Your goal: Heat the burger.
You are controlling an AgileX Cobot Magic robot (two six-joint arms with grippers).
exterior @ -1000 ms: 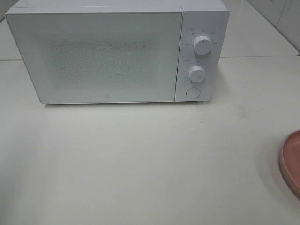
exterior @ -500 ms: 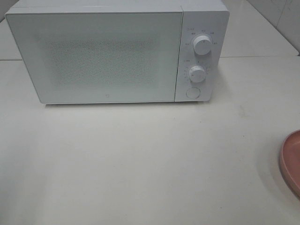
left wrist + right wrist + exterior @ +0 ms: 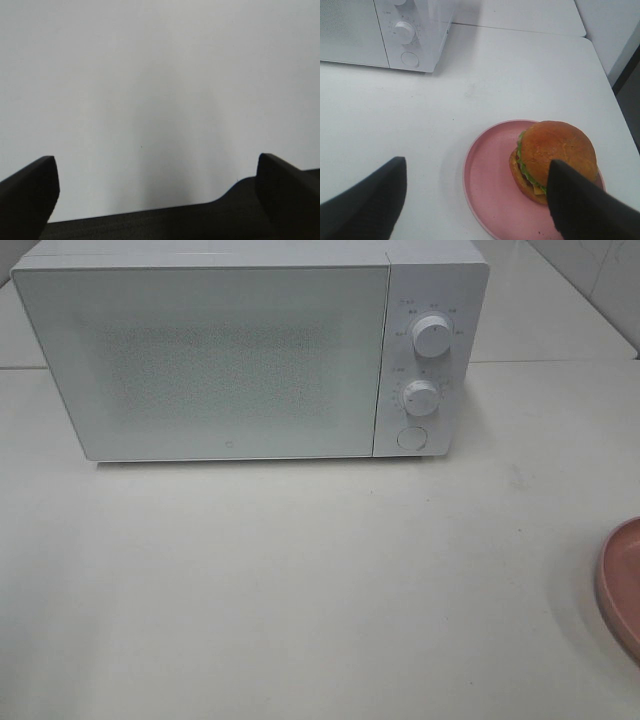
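The burger (image 3: 554,150), with a golden-brown bun and a green lettuce frill, sits on a pink plate (image 3: 490,185) on the white table. My right gripper (image 3: 477,165) hovers above the plate, open. One of its dark fingers (image 3: 580,205) covers the burger's near edge, and the other stands off over bare table. Nothing is between them. My left gripper (image 3: 156,165) is open wide over plain white table and holds nothing. Neither gripper shows in the exterior high view, and the burger is out of that view.
A white microwave (image 3: 250,350) stands at the back of the table with its door shut, its two knobs (image 3: 431,336) and a round button on the right. The pink plate's rim (image 3: 620,585) shows at the right edge. The table's edge (image 3: 612,85) lies beyond the plate.
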